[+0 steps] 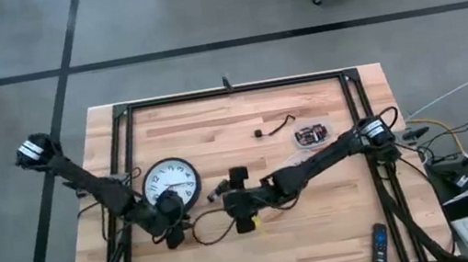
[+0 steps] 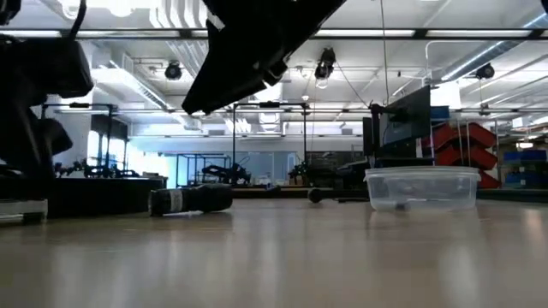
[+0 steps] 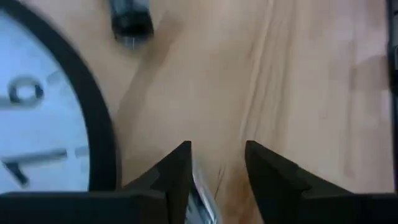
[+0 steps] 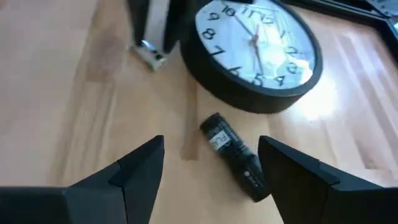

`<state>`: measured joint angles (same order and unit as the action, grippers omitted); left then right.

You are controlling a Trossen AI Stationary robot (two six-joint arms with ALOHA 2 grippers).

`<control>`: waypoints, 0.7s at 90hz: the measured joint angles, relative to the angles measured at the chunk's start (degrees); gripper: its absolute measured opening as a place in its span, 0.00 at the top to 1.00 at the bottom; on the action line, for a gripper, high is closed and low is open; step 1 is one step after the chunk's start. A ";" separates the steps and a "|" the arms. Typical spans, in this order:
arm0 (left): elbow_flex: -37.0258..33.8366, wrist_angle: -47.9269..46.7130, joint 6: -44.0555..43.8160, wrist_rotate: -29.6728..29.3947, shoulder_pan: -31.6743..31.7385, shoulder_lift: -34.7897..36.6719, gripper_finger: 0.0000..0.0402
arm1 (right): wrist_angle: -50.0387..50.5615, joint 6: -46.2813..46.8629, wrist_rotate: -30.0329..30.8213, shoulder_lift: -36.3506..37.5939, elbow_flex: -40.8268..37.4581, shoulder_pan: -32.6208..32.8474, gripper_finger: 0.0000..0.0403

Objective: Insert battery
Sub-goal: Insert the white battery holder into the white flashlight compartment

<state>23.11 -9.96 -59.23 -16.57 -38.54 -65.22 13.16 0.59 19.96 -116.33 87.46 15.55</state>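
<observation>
A round black-rimmed wall clock [image 1: 172,181] lies face up on the wooden table. A dark labelled flashlight [image 4: 233,154] lies on its side just off the clock's rim; it also shows as a dark cylinder [image 2: 190,199] in the low view. My right gripper [image 4: 211,140] is open, low over the table, with its fingers either side of that flashlight and short of it. My left gripper [image 1: 171,220] is at the clock's near side, open above a small silvery battery [image 3: 203,194]. My left gripper has the silvery battery below its two open fingers, lying on the table. Seen from the right wrist, the battery lies below the fingertips, down at the table top. The fingers slant downward.
A clear plastic tub [image 1: 312,136] holding small parts stands right of centre. A short black cable [image 1: 275,127] lies to the left of it. A remote control [image 1: 379,247] lies near the right front corner. A black frame [image 1: 125,119] borders the table.
</observation>
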 joint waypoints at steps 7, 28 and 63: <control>0.00 0.16 -2.76 0.95 -0.99 -1.98 0.59 | -0.10 -0.90 -1.26 0.00 0.00 -0.69 0.35; 3.42 0.01 -5.56 1.16 -3.87 -10.32 0.59 | -3.01 -4.32 -2.46 0.00 0.00 -1.23 0.30; 15.51 -19.88 -1.04 -2.22 -3.90 -19.61 0.68 | -4.52 -5.15 -2.53 0.00 -0.02 -1.22 0.34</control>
<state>38.63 -29.83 -60.27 -18.78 -42.44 -84.83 8.64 -4.56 17.43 -116.33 87.44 14.33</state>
